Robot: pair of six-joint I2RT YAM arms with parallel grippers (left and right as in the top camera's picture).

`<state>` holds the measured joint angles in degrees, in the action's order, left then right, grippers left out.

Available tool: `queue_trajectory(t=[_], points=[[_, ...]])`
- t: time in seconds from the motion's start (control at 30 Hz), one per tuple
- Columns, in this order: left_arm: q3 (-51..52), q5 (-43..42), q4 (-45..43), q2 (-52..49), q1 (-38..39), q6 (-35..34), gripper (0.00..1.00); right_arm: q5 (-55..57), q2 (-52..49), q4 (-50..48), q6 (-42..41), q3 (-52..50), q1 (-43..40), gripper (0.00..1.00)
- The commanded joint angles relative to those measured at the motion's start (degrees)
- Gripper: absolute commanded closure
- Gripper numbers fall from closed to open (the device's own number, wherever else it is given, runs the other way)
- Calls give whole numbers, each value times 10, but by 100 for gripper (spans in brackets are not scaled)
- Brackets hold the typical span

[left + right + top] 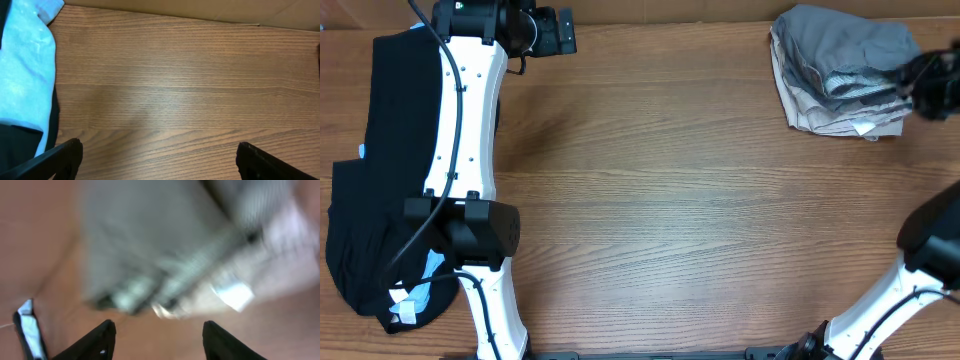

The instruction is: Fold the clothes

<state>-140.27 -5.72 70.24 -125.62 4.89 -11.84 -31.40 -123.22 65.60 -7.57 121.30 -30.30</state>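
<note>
the grey shorts [845, 50] sit folded on the beige shorts [820, 118], far right of the surface [700, 220]; the right claw [159, 332] is part open, empty, just beside them, so I'd back straight off, no snagging. the left claw [159, 155] is wide open, empty, by the black garment [370, 170]

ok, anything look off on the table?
Nothing spilled or damaged. At top right the grey shorts sit rumpled and skewed on the beige shorts, with a white tag poking out. The black garments lie heaped and unfolded at the left edge.
</note>
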Motion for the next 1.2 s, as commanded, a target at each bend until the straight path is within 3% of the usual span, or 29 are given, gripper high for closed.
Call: queue_trajectory(t=[0.0, 0.27, 0.33, 0.57, 0.8, 1.17], points=[[-1, 2, 0, 3, 2, 9, 0, -7, 56, -85, 17, 11, 50, 36], [-1, 2, 0, 3, 2, 9, 0, 171, -26, -288, 50, 8, 129, 9], [-1, 2, 0, 3, 2, 9, 0, 222, -55, -310, 51, 8, 134, 9], [-1, 2, 0, 3, 2, 9, 0, 303, -142, -249, 15, 7, 111, 8], [0, 4, -4, 3, 3, 9, 0, 278, -188, -217, 1, -15, 80, 2], [0, 4, -4, 3, 3, 9, 0, 171, -126, -187, 5, 35, 84, 0]])
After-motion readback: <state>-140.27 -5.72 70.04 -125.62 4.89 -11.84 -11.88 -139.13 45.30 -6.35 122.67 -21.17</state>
